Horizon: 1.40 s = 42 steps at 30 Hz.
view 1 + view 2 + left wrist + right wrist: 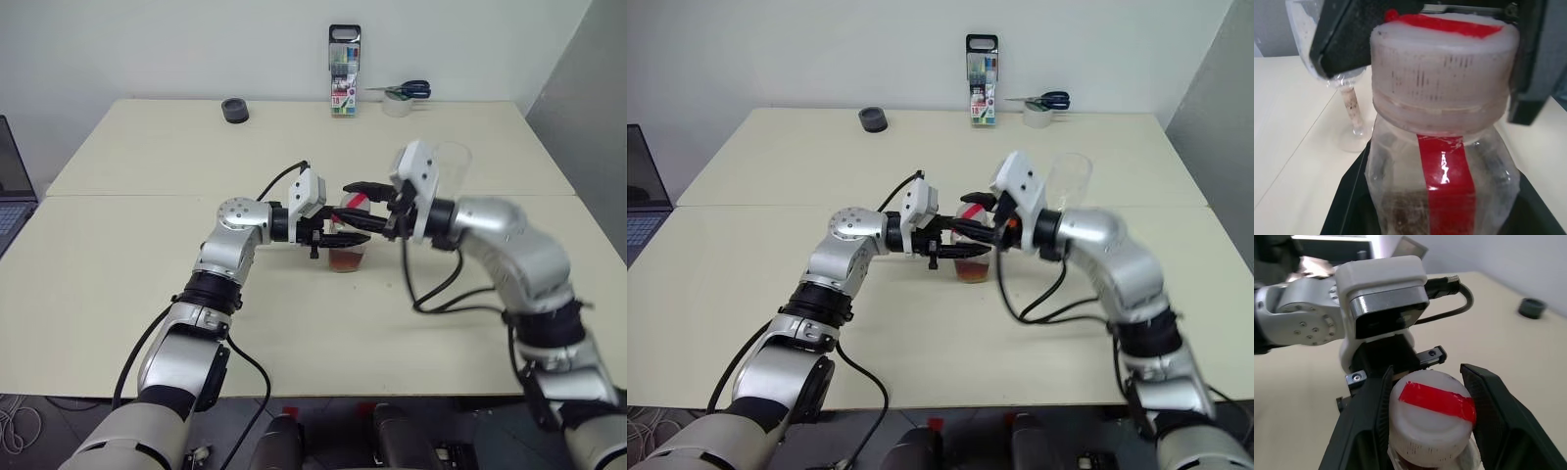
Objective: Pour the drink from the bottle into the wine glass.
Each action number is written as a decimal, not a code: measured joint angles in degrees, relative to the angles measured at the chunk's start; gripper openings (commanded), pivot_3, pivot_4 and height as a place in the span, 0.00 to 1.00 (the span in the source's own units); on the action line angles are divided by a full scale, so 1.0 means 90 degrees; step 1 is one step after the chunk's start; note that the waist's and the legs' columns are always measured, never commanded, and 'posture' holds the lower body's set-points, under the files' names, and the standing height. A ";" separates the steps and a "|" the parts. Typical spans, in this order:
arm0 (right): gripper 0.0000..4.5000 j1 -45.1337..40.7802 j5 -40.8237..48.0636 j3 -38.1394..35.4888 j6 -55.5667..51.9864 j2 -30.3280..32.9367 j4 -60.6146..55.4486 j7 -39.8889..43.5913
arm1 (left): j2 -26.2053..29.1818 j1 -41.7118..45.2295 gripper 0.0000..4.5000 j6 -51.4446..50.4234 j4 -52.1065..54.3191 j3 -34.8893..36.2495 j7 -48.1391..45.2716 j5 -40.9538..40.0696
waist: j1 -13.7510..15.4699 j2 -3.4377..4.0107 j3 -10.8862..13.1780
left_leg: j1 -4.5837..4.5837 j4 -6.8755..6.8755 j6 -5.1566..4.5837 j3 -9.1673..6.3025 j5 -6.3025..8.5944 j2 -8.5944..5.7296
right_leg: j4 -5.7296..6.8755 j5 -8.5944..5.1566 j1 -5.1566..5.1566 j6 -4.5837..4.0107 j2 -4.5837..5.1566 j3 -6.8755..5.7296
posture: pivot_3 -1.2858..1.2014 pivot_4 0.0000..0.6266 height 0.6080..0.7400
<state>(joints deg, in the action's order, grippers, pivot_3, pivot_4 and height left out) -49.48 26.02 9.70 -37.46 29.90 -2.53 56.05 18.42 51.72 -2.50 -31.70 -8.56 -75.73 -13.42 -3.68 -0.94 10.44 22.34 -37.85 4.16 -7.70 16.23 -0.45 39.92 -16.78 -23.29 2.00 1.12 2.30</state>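
A small clear bottle (346,253) stands upright at the table's middle, a little reddish-brown drink (346,260) in its bottom. My left gripper (353,240) reaches in from the left and is shut on the bottle's body (1444,186). The wide whitish cap (1430,431) carries a red strip, and my right gripper (1429,382) comes from the right, shut on that cap with a finger against each side. The clear wine glass (1070,181) stands upright just behind my right wrist; its stem (1349,105) also appears past the bottle in the left wrist view.
At the table's far edge stand a case of coloured pens (345,61), scissors lying on a tape roll (404,95) and a black roll (234,110). A laptop (10,201) sits past the left edge. A seam crosses the tabletop behind the bottle.
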 measured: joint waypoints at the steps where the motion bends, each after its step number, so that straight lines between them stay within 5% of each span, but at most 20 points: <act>1: 0.41 -0.0084 0.0022 0.0004 -0.0011 0.0054 0.0103 0.0169 | -0.0027 0.0009 0.39 0.0000 0.0002 -0.0003 0.0002 -0.0002 | -0.0008 0.0000 0.0000 | 0.0001 -0.0002 0.0001 0.0001 -0.0001 0.0001 | 0.0001 0.0000 0.0000 0.0000 0.0002 0.0001 | 0.52 0.24 1.00; 2: 0.41 -0.0095 0.0046 0.0000 -0.0011 0.0069 0.0134 0.0213 | -0.0039 0.0009 0.39 0.0000 0.0002 -0.0004 0.0002 -0.0004 | -0.0009 0.0000 0.0000 | 0.0002 -0.0002 0.0001 0.0001 -0.0001 0.0000 | 0.0000 0.0000 0.0000 0.0000 0.0005 0.0000 | 0.52 0.24 1.00; 3: 0.58 -0.0077 0.0067 -0.0025 0.0001 0.0037 0.0137 0.0204 | -0.0042 0.0007 0.39 -0.0002 0.0002 -0.0003 0.0008 -0.0005 | -0.0009 0.0000 0.0000 | 0.0006 -0.0003 0.0002 0.0004 -0.0001 -0.0002 | 0.0000 0.0000 -0.0004 0.0000 0.0008 0.0003 | 0.52 0.24 1.00; 9: 0.99 0.0488 0.0075 -0.0598 0.0088 -0.0161 -0.0441 -0.0643 | 0.0036 -0.0003 0.39 -0.0004 0.0037 0.0114 0.0036 -0.0024 | 0.0024 0.0000 0.0000 | 0.0027 -0.0010 0.0024 0.0000 -0.0013 -0.0007 | 0.0002 0.0000 -0.0019 0.0000 0.0020 0.0004 | 0.52 0.24 1.00; 16: 1.00 0.1561 -0.0028 -0.0867 -0.0118 -0.0682 -0.2448 -0.2147 | 0.0039 -0.0062 0.39 -0.0090 0.0110 0.0162 0.0057 -0.0063 | 0.0023 0.0000 0.0000 | 0.0027 -0.0010 0.0024 0.0002 -0.0013 -0.0005 | 0.0007 0.0000 -0.0023 0.0000 0.0015 0.0004 | 0.52 0.24 1.00; 23: 1.00 0.1890 -0.0585 -0.0330 -0.0119 -0.1153 -0.2923 -0.3183 | 0.0036 -0.0086 0.39 -0.0111 0.0200 0.0170 0.0068 -0.0142 | 0.0031 0.0000 -0.0001 | 0.0027 -0.0014 0.0025 0.0000 -0.0014 -0.0008 | 0.0007 0.0000 -0.0021 0.0000 0.0014 0.0004 | 0.52 0.24 1.00; 42: 1.00 0.2181 -0.0479 -0.0685 -0.0493 -0.0842 -0.3188 -0.3451 | 0.0039 -0.0129 0.39 -0.0230 0.0201 0.0173 0.0119 -0.0181 | 0.0033 0.0001 -0.0001 | 0.0027 -0.0012 0.0021 0.0001 -0.0012 -0.0007 | 0.0007 0.0000 -0.0021 0.0000 0.0013 0.0004 | 0.52 0.24 1.00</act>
<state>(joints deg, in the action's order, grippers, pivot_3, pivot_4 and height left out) -29.85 21.71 3.53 -41.90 22.32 -31.22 25.00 18.77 50.56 -4.57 -29.89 -7.00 -74.66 -15.06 -3.38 -0.93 10.43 22.58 -37.95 4.35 -7.69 16.12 -0.51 39.98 -16.78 -23.49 2.01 1.24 2.33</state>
